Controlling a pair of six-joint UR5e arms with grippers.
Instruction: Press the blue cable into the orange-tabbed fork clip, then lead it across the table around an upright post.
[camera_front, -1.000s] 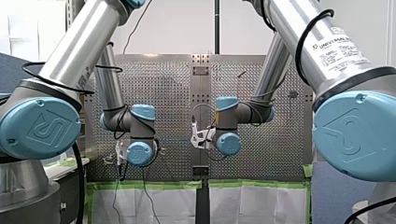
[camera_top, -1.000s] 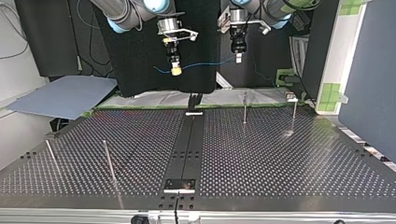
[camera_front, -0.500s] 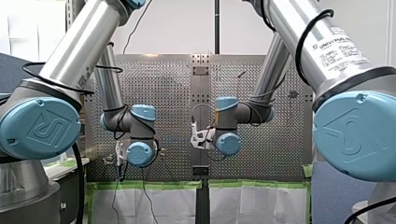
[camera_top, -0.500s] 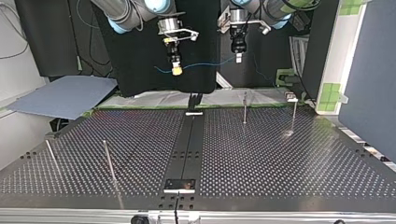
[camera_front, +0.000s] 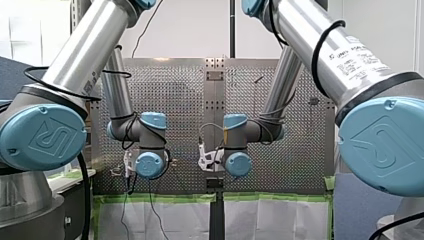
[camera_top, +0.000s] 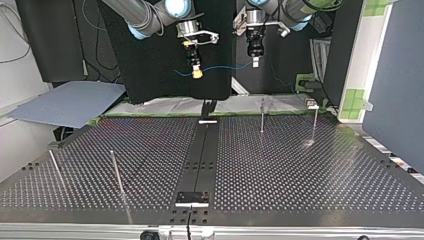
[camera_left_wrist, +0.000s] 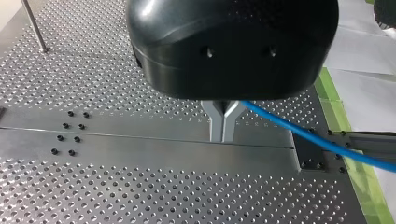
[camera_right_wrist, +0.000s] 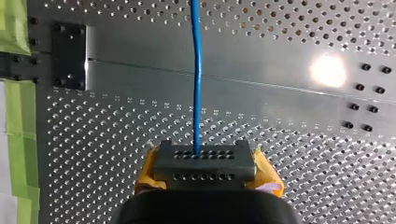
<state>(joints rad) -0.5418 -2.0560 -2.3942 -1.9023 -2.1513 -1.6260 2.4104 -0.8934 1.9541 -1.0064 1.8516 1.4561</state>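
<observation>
The blue cable (camera_top: 225, 67) hangs in the air between both grippers, beyond the table's far edge in the top view. My right gripper (camera_top: 198, 74), with yellow pads, is shut on the blue cable (camera_right_wrist: 197, 70), which runs straight ahead from my right gripper (camera_right_wrist: 204, 156). My left gripper (camera_top: 255, 62) has its metal fingers pressed together in my left gripper (camera_left_wrist: 223, 133); the blue cable (camera_left_wrist: 317, 140) leaves from beside them. A flat dark bolted plate lies at the far end of the centre rail; no orange tab shows.
Thin upright posts stand on the perforated table: two at the top view's far right (camera_top: 262, 115) (camera_top: 315, 122), two at its near left (camera_top: 116, 172) (camera_top: 54, 165). A dark rail (camera_top: 202, 155) runs down the middle. Green tape (camera_left_wrist: 369, 186) edges the plate.
My right arm has moved toward my left gripper, rightward in the top view, carrying the cable. The span between the grippers is shorter. My left arm has hardly moved.
</observation>
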